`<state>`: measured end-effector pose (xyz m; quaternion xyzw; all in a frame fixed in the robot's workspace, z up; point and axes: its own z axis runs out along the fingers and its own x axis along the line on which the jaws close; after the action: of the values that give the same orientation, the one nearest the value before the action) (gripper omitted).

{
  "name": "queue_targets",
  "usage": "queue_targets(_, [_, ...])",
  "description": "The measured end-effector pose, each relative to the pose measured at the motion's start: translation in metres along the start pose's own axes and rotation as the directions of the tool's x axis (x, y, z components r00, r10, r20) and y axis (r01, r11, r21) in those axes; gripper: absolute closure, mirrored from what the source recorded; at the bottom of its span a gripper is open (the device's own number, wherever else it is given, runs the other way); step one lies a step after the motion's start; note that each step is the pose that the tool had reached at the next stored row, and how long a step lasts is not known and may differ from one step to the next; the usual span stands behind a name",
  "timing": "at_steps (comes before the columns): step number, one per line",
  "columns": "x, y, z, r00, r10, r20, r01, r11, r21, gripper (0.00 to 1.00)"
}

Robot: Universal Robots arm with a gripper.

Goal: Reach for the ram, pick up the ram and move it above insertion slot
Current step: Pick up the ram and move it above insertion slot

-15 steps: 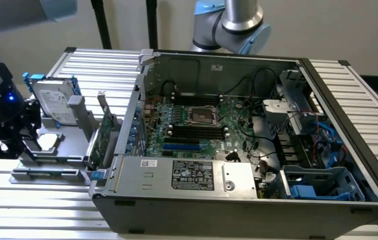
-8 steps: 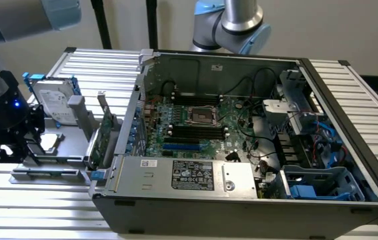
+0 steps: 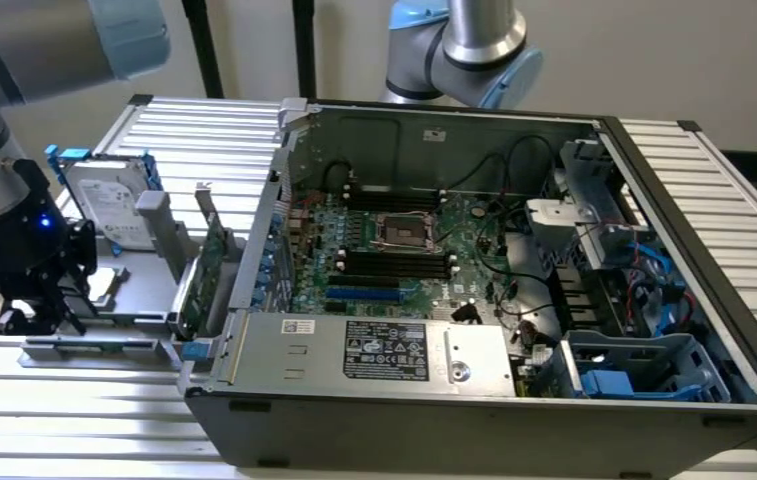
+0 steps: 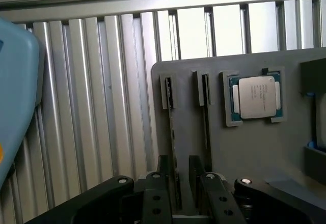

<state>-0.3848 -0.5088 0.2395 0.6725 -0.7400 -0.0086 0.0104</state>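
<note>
Pincer [image 4: 179, 175] fingers stand apart, straddling the ram [image 4: 173, 142]. The ram stands on edge in the grey holder [image 4: 244, 152] on the desk [image 4: 102, 112], well apart from the insertion slot [image 3: 392, 265]. If you close off-centre, you may tilt or jam the stick in its holder. It presents a thin, dark, narrow edge.

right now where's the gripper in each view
exterior view: gripper at the exterior view's left edge, low over the gray tray
wrist view: gripper open, fingers either side of the ram standing on edge in that tray
shared landmark: the gray tray
</note>
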Motion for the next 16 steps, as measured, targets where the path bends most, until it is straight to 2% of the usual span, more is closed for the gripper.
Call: queue_targets(16, [0.004,-0.0039,0.0172,1.0,-0.005,-0.0002,0.005,1.0,0.0001,0.69])
